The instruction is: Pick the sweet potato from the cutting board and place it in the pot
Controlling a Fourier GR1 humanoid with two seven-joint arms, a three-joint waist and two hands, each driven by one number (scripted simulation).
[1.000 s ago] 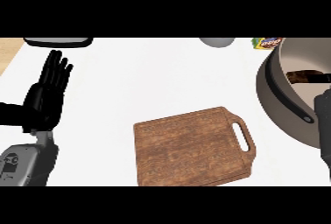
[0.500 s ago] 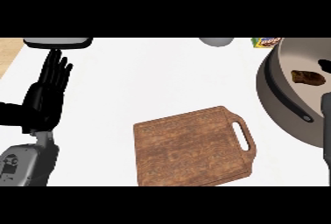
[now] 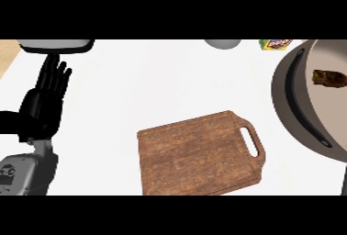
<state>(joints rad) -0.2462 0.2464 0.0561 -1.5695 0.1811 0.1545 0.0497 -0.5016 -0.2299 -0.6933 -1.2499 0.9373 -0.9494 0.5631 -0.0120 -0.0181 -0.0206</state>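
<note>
At the right edge of the worktop (image 3: 169, 78) we see the pot (image 3: 293, 103), a wide grey vessel with a dark handle along its near rim, cut off by the edge of the view. Inside it, toward the far side, lies the sweet potato (image 3: 328, 77), a small brown lump resting on the pot's pale floor. It touches neither hand.

Near the front edge, toward the middle, the wooden cutting board (image 3: 196, 158) lies flat and bare, turned a little askew, its slotted handle pointing toward the pot. The board and the pot sit close together but apart.

Along the left edge, our left hand (image 3: 45, 103) stands at rest above its grey forearm, fingers straight and close together, pointing toward the far edge, holding nothing. Our right hand does not show.

At the far edge we make out a dark-rimmed grey object (image 3: 56, 45) in the left corner, a rounded grey object (image 3: 223, 43) farther right, and a small yellow-and-green package (image 3: 275, 44) just beside the pot's far rim.
</note>
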